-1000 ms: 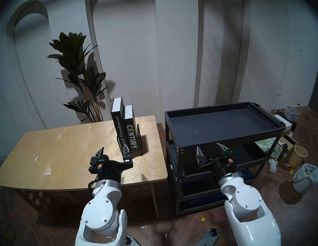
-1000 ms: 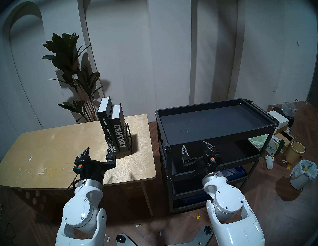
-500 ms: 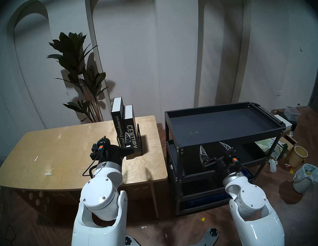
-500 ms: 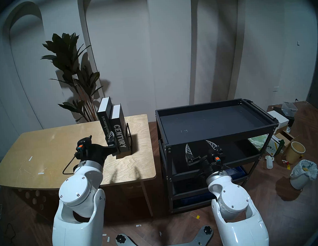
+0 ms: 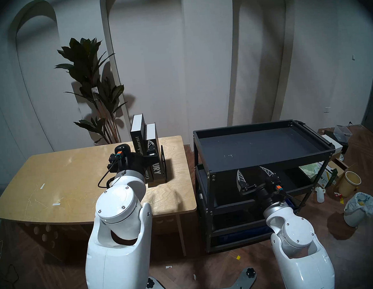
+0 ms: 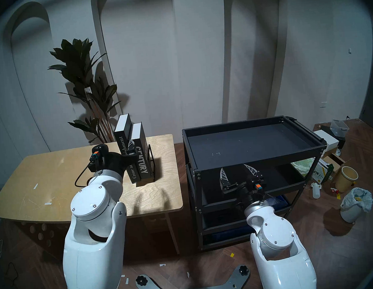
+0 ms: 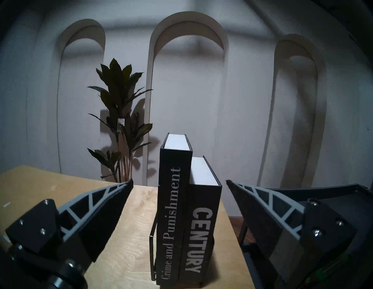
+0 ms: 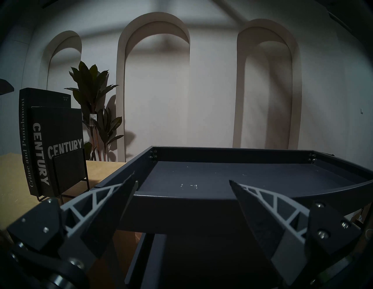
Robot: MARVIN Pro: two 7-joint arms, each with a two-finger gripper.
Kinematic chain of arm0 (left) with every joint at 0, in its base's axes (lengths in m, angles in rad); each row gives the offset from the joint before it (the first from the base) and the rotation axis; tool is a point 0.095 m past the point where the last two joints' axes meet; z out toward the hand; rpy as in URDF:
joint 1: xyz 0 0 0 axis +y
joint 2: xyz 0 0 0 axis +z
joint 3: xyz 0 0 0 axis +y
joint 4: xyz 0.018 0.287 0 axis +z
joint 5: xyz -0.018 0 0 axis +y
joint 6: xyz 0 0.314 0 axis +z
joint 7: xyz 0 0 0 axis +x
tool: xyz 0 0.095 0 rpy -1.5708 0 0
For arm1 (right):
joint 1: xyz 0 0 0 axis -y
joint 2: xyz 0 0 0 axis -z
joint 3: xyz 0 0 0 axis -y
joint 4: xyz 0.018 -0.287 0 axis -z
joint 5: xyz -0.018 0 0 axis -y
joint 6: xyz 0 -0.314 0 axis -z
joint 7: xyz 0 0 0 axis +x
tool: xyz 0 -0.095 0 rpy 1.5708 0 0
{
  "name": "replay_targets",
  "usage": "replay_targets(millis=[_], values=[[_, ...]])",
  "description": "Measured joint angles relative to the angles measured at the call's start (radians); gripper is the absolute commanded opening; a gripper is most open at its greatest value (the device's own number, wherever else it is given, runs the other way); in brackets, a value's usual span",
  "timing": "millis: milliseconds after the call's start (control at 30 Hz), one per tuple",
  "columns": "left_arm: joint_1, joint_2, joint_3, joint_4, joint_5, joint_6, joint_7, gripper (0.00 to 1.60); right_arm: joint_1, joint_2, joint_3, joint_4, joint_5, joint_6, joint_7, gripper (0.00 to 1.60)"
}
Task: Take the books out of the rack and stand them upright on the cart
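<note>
The left pincer (image 7: 179, 182) has climbed in front of the rack (image 5: 162, 159) to the height of the upper spines, and has come in closer to the two books that stand near the desk's (image 5: 72, 172) far right corner. A second ago its tips sat a hand's breadth lower; now one finger (image 5: 150, 143) shows in front of the top of the shorter book (image 7: 201, 222), the one marked "CENTURY", while the other is hidden behind the wrist in the head views. That rise reads as lining up for a grasp above the low wire frame, where the covers are free to be clasped.

Seen from the wrist, both books fall between the spread fingers, with clear gaps on either side. The pincer is wide open, holds nothing and touches nothing. The taller book (image 7: 171, 201), "Crime and Punishment", stands upright on the left with the shorter one pressed against its right side; both remain in the rack, so no book has yet left it.

The right pincer (image 8: 181, 182) has hardly stirred. It hangs spread and empty just before the near rim of the cart's (image 5: 271, 163) top tray, which stands bare to the right of the desk, waiting for the first book.
</note>
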Motion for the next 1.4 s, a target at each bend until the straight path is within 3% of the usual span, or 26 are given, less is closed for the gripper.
replay_targets(millis=[400, 767, 1400], values=[[-0.098, -0.005, 0.065, 0.141, 0.108, -0.033, 0.104, 1.6, -0.003, -0.001, 0.02, 0.009, 0.022, -0.019, 0.017, 1.6], [-0.154, -0.015, 0.07, 0.179, 0.152, -0.026, 0.161, 1.6, -0.006, -0.002, 0.027, 0.017, 0.037, -0.034, 0.034, 1.6], [-0.229, -0.007, 0.018, 0.219, 0.07, 0.058, 0.072, 1.6, -0.006, -0.017, 0.027, 0.018, 0.037, -0.046, 0.014, 1.6]])
